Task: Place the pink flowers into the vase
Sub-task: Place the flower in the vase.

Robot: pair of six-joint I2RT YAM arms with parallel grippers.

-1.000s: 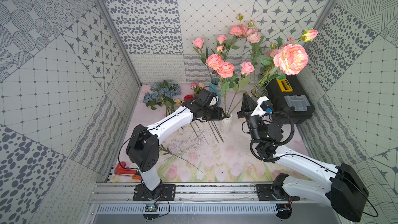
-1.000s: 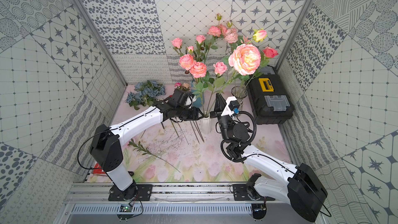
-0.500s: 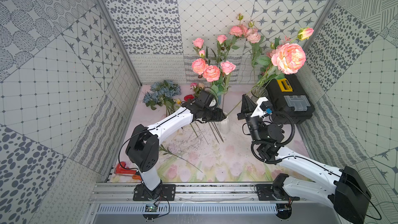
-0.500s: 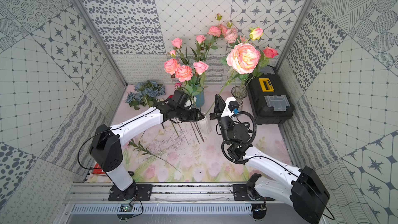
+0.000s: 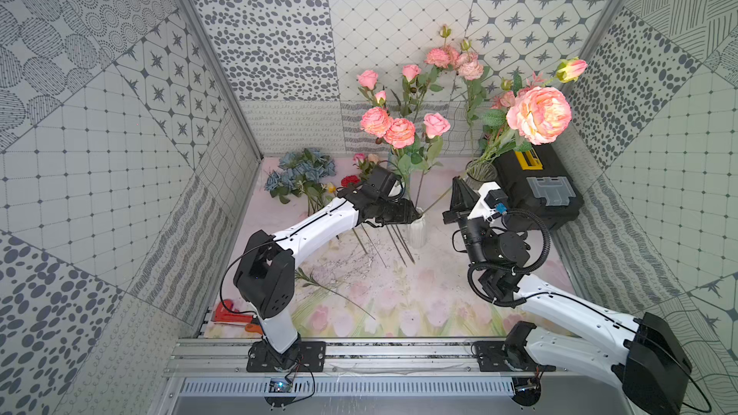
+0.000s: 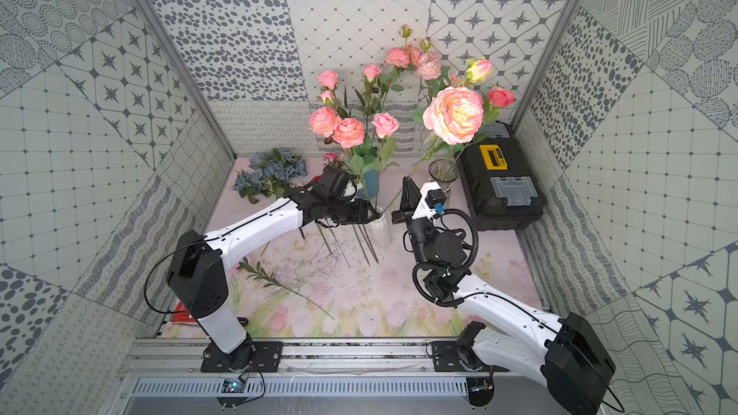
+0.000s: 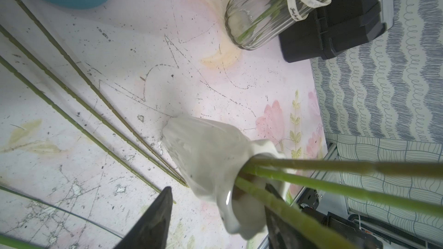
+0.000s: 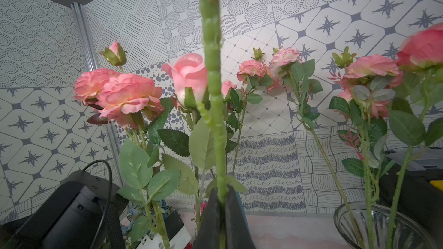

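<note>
- Swung toward the left of the frame and then partway back over the last second: the three-headed cluster of pink flowers (image 5: 399, 132) above centre in both top views. Its stalks drop to the white vase (image 5: 417, 231) at mid-frame.
- Upper right, the large bloom (image 5: 539, 113) has hardly shifted. It seems to top the stem (image 8: 213, 92) that slants down-left to the vase mouth; whether that stem's tip is already inside I cannot tell.
- Right of the vase, the right gripper (image 8: 222, 189) is clamped on that stem low down and sits slightly lower in the frame than a second ago.
- Left of the vase, the left gripper (image 7: 218, 188) straddles the neck with its jaws apart. One finger (image 7: 155, 219) shows a gap to the wall, so I judge it a loose guard, not a clamp. It has not moved.
- Step in hand, as I read it: seating the held stem. Slide it along its own line, since the narrow mouth already holds stalks and a sideways push could tip the vase or lever the cluster over again. Let go only once it bottoms.
- Just behind the right gripper stands the glass vase (image 5: 481, 173), so there is little room to swing back.
- At the bottom, the vase foot is where it was, with three bare stems (image 7: 91, 113) ending just beside it.
</note>
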